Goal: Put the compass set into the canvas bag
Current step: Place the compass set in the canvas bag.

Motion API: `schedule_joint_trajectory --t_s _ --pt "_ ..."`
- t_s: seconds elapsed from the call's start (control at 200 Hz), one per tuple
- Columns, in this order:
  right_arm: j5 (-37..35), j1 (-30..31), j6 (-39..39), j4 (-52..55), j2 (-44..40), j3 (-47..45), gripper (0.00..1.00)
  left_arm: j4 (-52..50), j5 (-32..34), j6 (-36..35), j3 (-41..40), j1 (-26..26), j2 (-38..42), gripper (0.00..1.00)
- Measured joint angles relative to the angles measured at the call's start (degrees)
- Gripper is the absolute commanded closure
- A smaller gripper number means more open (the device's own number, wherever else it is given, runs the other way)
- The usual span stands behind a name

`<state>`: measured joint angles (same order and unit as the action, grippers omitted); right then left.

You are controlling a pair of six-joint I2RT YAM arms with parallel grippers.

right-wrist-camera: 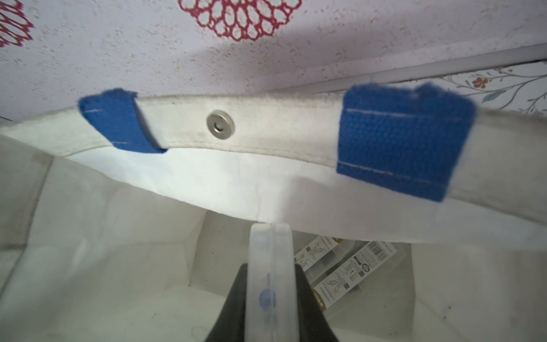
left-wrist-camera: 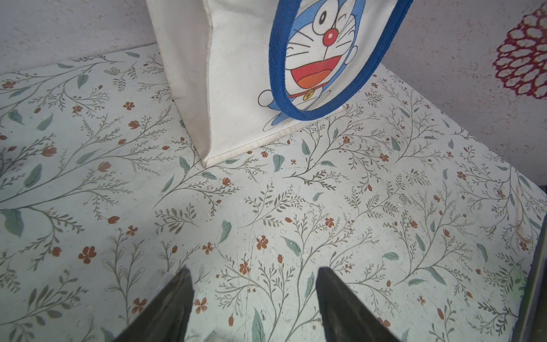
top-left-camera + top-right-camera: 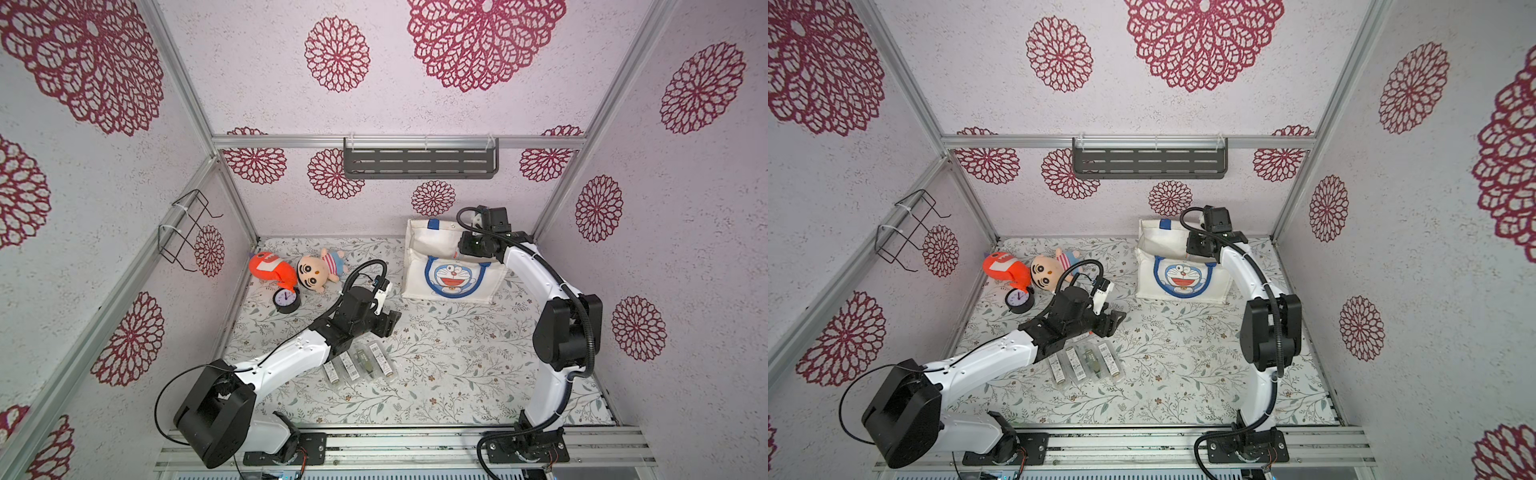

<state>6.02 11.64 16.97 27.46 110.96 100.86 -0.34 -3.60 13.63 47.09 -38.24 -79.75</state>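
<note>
Compass set (image 1: 270,242) in its clear case stands on its thin edge, pinched tight between the two black fingers of the right tool (image 1: 270,268). That tool holds it at the mouth of the canvas bag (image 1: 281,133), with the inside of the bag right under it. Down below the right tool, on the bottom of the bag, two more cased sets (image 1: 346,272) lie side by side.

The left tool (image 2: 254,271) hangs over the counter (image 2: 384,207). Its fingers are partly spread and nothing is between them. Ahead of it the bag stands upright, with the cat face turned its way. Behind the left tool, beside its arm, four other sets (image 3: 359,365) lie in a row on the counter. Off to that tool's left and a bit back are an orange plush toy (image 3: 270,270), a doll (image 3: 316,272) and a small black clock (image 3: 286,300).
</note>
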Motion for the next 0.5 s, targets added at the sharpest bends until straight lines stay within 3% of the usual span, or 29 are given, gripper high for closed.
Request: schedule_joint_trajectory --t_s 0.405,0.5 --pt "-0.24 0.28 -0.39 0.87 1.86 -2.27 1.0 -0.68 0.0 0.15 0.5 0.22 -0.52 0.3" --pt "-0.22 0.46 -0.37 0.96 2.05 -3.82 0.89 -0.63 0.0 0.35 0.48 0.26 -0.52 0.3"
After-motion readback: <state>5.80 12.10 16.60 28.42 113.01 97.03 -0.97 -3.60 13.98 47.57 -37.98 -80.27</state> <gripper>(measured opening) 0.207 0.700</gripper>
